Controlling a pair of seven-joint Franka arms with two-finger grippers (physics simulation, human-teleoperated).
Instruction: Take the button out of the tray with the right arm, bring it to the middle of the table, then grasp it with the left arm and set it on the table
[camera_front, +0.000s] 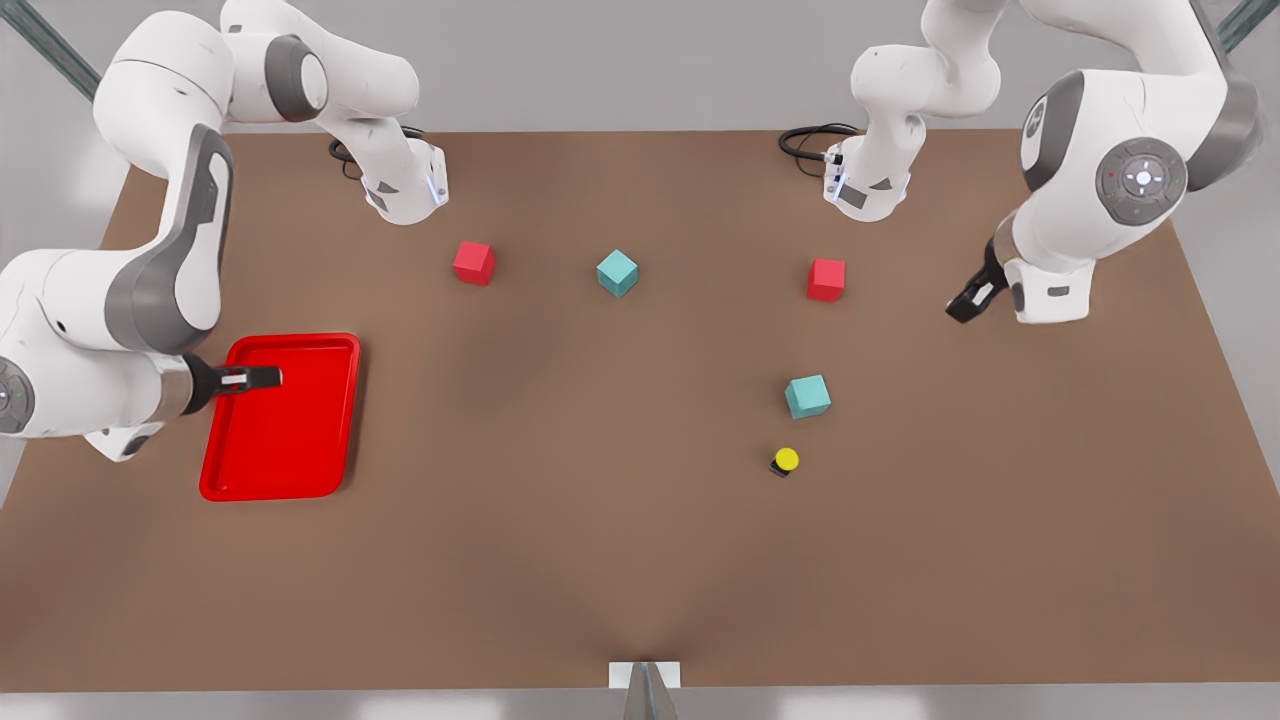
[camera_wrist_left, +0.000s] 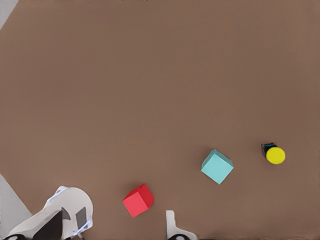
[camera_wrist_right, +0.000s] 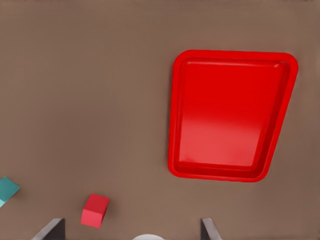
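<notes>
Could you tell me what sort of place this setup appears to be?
Probably a simulated robot test bench: a bare brown table with two white arms, plain coloured cubes such as a teal cube, and an empty red tray.

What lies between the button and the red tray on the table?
Nothing: in the front view, the table between the button and the tray is bare.

Button is sitting upright on the table, yellow round cap on a black boxy base, nothing gripping it, toward the front view's right, just below a teal cube. Red tray is lying flat at the front view's left, rounded corners, raised rim.
</notes>
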